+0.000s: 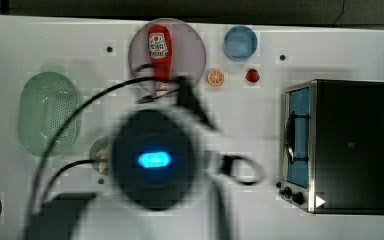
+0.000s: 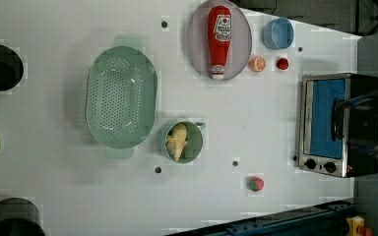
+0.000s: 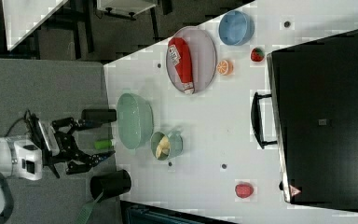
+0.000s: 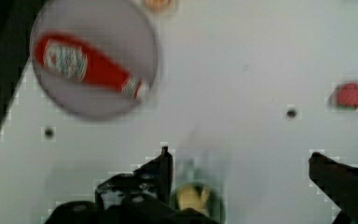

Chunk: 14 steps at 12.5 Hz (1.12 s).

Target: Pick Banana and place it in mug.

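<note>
The pale-yellow banana (image 2: 177, 141) lies inside the teal-green mug (image 2: 198, 145), which stands just to the left view's right of the big perforated basket. In the right view the banana (image 3: 161, 147) shows over the mug's (image 3: 175, 145) rim. My gripper (image 3: 103, 136) is open and holds nothing, raised well above the table and off the mug. In the wrist view the gripper (image 4: 242, 172) has its two dark fingers spread wide, with the banana (image 4: 191, 198) in the mug (image 4: 218, 208) far below them. In the top view my arm covers most of the mug (image 1: 95, 149).
A pale-green perforated basket (image 2: 120, 96) sits beside the mug. A ketchup bottle (image 2: 219, 39) lies on a grey plate (image 2: 197, 34); a blue cup (image 2: 278, 33), an orange slice (image 2: 257, 63) and a strawberry (image 2: 282, 63) are near it. A toaster oven (image 2: 330, 123) stands farther off.
</note>
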Each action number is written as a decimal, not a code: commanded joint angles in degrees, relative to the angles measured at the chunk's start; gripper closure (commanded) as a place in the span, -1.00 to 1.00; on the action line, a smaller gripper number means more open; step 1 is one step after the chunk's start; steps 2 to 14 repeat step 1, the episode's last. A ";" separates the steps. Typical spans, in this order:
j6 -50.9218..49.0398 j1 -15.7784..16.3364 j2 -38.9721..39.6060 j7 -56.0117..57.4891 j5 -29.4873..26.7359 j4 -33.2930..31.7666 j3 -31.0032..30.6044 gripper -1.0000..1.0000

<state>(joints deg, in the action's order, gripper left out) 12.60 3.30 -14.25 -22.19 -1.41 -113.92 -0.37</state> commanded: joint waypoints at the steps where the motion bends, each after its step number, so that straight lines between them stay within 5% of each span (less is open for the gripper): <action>1: -4.17 -2.35 1.57 9.61 0.14 4.46 3.59 -1.00; 14: -4.17 -2.35 1.57 9.61 0.14 4.46 3.59 -1.00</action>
